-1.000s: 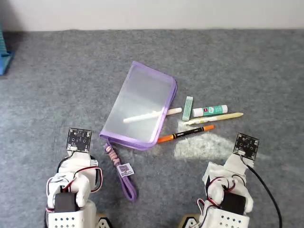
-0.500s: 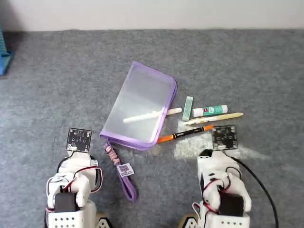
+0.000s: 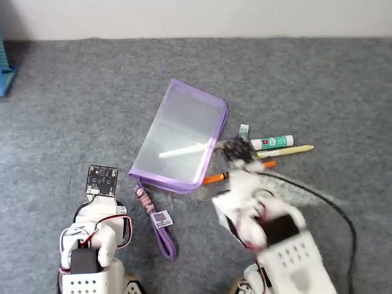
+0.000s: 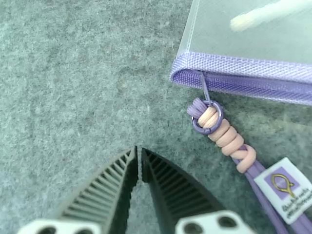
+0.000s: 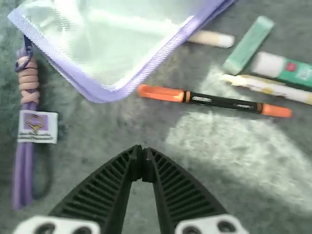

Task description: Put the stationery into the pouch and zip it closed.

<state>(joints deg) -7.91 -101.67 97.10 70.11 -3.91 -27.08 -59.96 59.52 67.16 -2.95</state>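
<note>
Grey felt mat point(image 3: 73, 98); white wall point(image 3: 196, 18) behind; blue object point(image 3: 5, 76) at edge.

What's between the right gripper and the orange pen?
Nothing. In the right wrist view, only bare grey felt lies between the shut right gripper and the orange pen.

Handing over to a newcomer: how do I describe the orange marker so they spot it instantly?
Find the clear, purple-edged pouch on the grey mat. Beside its long edge nearer the right arm lies loose stationery; the marker is the piece closest to that arm. It alone has a black barrel with orange ends, unlike the pale pen and green-labelled tube next to it.
</note>
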